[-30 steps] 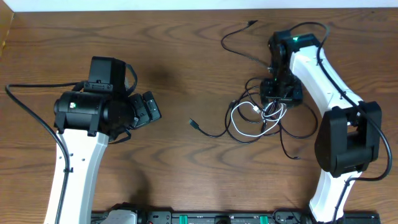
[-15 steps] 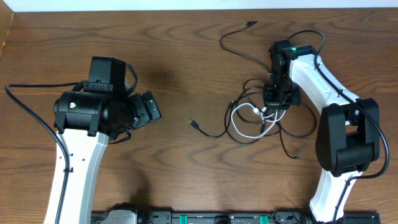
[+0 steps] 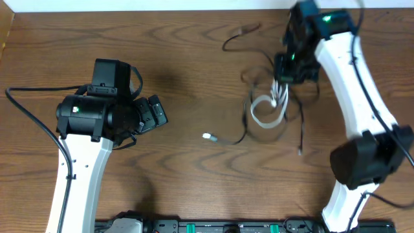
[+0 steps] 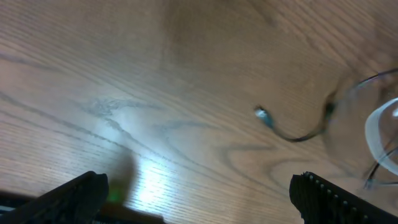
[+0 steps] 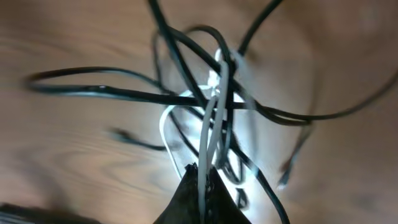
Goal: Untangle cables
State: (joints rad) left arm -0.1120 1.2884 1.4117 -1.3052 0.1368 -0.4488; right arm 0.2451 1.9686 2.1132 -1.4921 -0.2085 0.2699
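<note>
White cable [image 5: 210, 124] hangs pinched in right gripper [image 5: 202, 186], black cables [image 5: 124, 93] knotted round it; left gripper [image 3: 152, 113], well apart, gapes empty; untangling barely begun.

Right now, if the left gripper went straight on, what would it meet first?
Likely bare table, since the left gripper seems angled down. A cable plug lies further ahead, but depth is unclear.

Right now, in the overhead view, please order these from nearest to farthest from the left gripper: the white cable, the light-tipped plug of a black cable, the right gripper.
1. light-tipped plug, in the centre, closest to the left gripper.
2. white cable, its loops hanging further to the right.
3. right gripper, at the far right, jaws shut on the white cable.
</note>
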